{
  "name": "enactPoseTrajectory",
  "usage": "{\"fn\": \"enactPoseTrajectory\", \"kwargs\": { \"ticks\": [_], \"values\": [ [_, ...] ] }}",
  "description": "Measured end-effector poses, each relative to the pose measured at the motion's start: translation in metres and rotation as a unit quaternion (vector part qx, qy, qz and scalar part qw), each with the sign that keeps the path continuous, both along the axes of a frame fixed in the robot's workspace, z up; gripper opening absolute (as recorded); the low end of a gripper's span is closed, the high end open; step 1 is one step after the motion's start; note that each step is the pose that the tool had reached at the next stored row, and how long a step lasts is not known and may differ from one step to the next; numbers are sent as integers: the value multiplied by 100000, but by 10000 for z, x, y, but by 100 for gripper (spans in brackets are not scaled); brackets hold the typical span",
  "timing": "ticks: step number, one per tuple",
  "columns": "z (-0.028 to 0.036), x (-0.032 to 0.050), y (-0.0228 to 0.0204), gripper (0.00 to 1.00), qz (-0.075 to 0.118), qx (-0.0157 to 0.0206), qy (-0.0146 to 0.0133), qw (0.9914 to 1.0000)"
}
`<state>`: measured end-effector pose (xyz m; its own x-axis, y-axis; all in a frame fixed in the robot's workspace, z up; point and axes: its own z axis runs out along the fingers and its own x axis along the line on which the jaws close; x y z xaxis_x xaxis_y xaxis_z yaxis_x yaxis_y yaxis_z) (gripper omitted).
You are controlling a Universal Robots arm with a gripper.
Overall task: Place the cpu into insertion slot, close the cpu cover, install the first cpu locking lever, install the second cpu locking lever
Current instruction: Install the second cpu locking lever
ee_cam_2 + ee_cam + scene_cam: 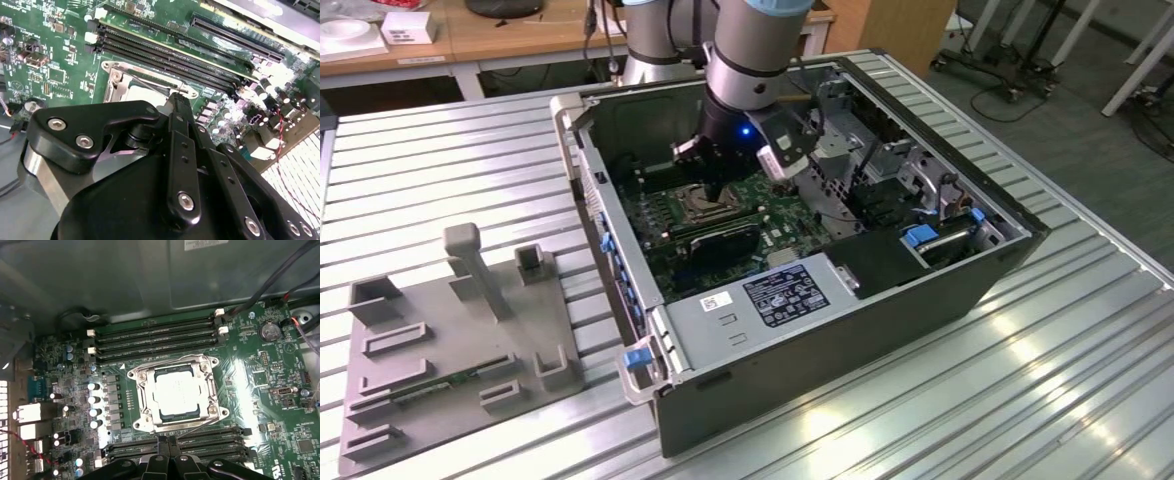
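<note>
Black and close to the camera in the first wrist view, the gripper has its two fingertips pressed together, with no gap between them. It holds nothing. The tips sit just at the edge of the insertion slot, by a thin locking lever that runs along that side. It is hard to tell if the tips touch the lever.

Just past the tips lies the cpu. It is a flat grey square, and it sits inside the insertion slot. The cpu cover is a shiny steel frame. It lies flat around the chip, and the chip shows through its window.

Long black memory slots run on both sides of the insertion slot. They all sit on a green circuit board. Farther back is the grey metal wall of the computer case.

In the second wrist view, the gripper points down at the same steel frame.

In the exterior view, the arm reaches down into the open computer case. The case stands on a ribbed metal bench. A grey holder tray lies well apart from it, toward the exterior view's left.
</note>
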<state>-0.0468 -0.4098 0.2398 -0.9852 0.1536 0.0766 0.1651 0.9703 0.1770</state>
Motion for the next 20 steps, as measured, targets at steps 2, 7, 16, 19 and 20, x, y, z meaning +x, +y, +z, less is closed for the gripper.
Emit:
{"fn": "enactPoseTrajectory", "kwargs": {
  "ticks": [2, 7, 16, 19, 20],
  "values": [
    [-36, -3, 0, 11, -73, -22, -20, 100000],
    [-126, -49, 0, 11, -288, -107, -71, 100000],
    [-272, -163, 0, 11, -475, -126, -141, 99999],
    [-321, -218, 0, 11, -502, -121, -174, 99999],
    [-335, -231, 0, 11, -516, -118, -184, 99998]
  ]
}}
